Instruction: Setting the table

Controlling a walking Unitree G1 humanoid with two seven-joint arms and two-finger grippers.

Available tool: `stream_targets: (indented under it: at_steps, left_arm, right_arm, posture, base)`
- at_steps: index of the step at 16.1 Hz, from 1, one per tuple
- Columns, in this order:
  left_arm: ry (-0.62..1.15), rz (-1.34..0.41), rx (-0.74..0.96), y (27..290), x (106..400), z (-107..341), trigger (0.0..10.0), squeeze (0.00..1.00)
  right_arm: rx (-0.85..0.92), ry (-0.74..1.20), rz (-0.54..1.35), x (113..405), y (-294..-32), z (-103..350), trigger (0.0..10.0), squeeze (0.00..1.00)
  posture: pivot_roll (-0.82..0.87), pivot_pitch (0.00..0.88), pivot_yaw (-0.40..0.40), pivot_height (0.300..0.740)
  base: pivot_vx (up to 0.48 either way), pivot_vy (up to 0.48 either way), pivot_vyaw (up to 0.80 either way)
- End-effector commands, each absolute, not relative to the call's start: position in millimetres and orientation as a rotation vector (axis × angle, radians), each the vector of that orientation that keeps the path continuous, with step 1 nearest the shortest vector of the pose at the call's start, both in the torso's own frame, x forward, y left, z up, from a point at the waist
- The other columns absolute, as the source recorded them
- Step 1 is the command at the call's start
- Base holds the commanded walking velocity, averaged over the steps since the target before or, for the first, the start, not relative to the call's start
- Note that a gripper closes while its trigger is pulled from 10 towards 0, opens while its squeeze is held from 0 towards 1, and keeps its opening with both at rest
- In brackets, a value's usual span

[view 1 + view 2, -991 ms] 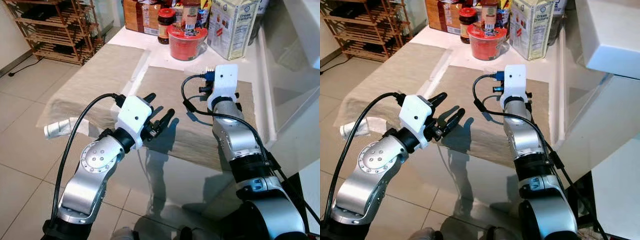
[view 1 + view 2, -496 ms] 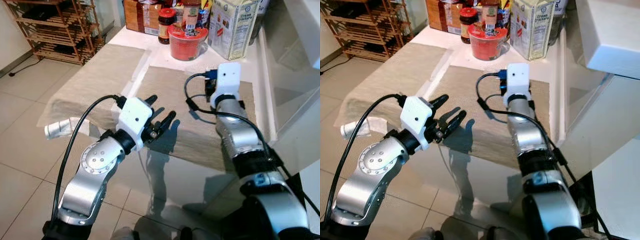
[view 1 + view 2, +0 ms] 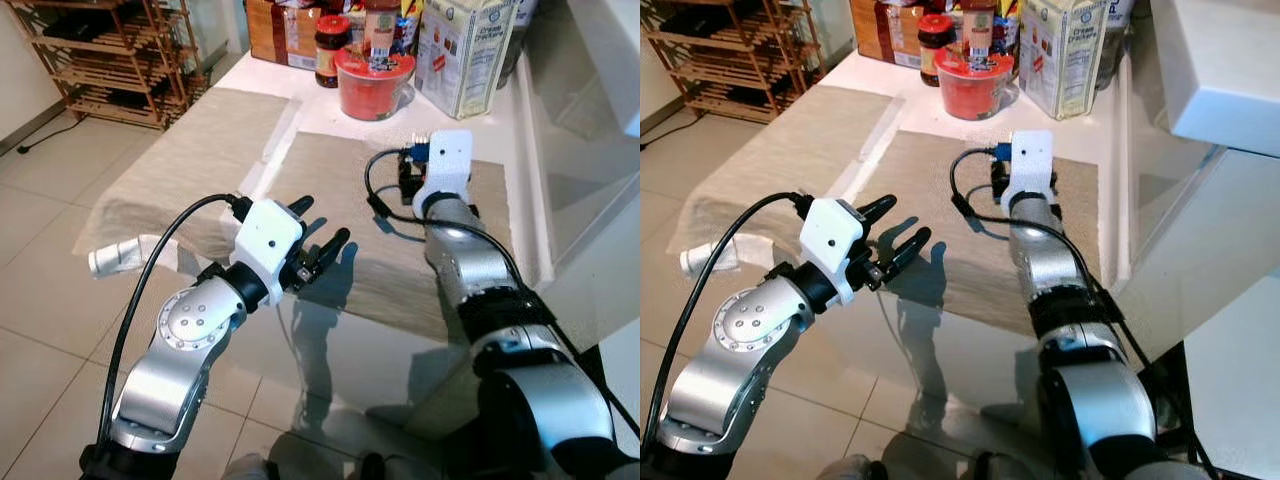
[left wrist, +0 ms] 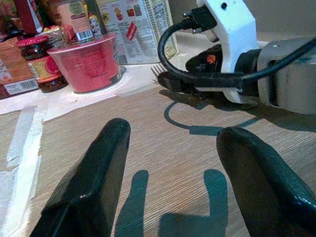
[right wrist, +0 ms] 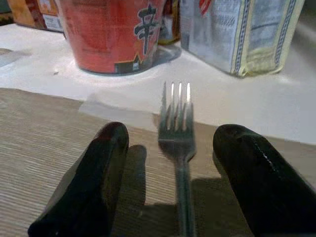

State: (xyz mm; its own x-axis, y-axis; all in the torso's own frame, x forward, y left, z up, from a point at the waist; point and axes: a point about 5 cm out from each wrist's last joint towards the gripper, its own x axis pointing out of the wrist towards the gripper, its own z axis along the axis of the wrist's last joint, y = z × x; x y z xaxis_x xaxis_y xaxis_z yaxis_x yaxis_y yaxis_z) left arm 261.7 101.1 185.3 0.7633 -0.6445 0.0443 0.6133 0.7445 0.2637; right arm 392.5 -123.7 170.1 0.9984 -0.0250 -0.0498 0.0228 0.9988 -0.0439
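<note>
Right pincer (image 5: 170, 173) astride fork (image 5: 178, 133), carton (image 3: 462, 55) reads maybe "Cream"

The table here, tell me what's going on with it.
The robot is setting the table. Its right pincer is open and low over a beige placemat, with a fork lying between its fingers, tines toward a red noodle cup. Nothing is gripped yet. The left pincer hovers open near the mat's front edge, holding nothing. A cracker box and jars stand behind.
</note>
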Motion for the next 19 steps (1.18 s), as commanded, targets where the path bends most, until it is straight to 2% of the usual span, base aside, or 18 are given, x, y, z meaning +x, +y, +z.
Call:
stream_targets:
  at_steps: [1,6,8,9,17,19]
  left_arm:
    - [-0.149,-0.703,0.240,100.5,258.8,188.9,10.0,0.00]
    - [-0.155,-0.703,0.233,98.0,260.3,190.7,10.0,0.00]
    - [-0.157,-0.703,0.234,97.9,260.7,191.2,10.0,0.00]
    - [-0.160,-0.700,0.234,97.7,261.3,192.1,10.0,0.00]
    - [-0.165,-0.698,0.234,97.3,262.1,193.5,10.0,0.00]
    - [-0.166,-0.700,0.233,96.6,262.0,193.6,10.0,0.00]
  right_arm:
    - [0.002,0.104,-0.019,393.4,-123.2,165.7,10.0,0.00]
    - [-0.019,0.252,-0.058,390.6,-129.4,145.2,10.0,0.00]
    - [-0.020,0.253,-0.056,390.7,-128.7,146.4,10.0,0.00]
    - [-0.019,0.249,-0.051,390.4,-128.1,148.1,10.0,1.00]
    - [0.000,0.173,-0.028,385.3,-122.2,172.9,10.0,1.00]
    - [-0.048,0.173,-0.027,384.3,-122.8,172.2,10.0,1.00]
  posture:
    - [0.11,0.099,0.031,0.740]
    - [0.10,0.098,0.030,0.740]
    - [0.10,0.098,0.029,0.740]
    - [0.10,0.097,0.028,0.740]
    - [0.10,0.102,0.033,0.740]
    - [0.10,0.105,0.032,0.740]
  base:
    - [0.000,0.000,0.00]
    - [0.000,0.000,0.00]
    - [0.000,0.000,0.00]
    - [0.000,0.000,0.00]
    - [0.000,0.000,0.00]
    - [0.000,0.000,0.00]
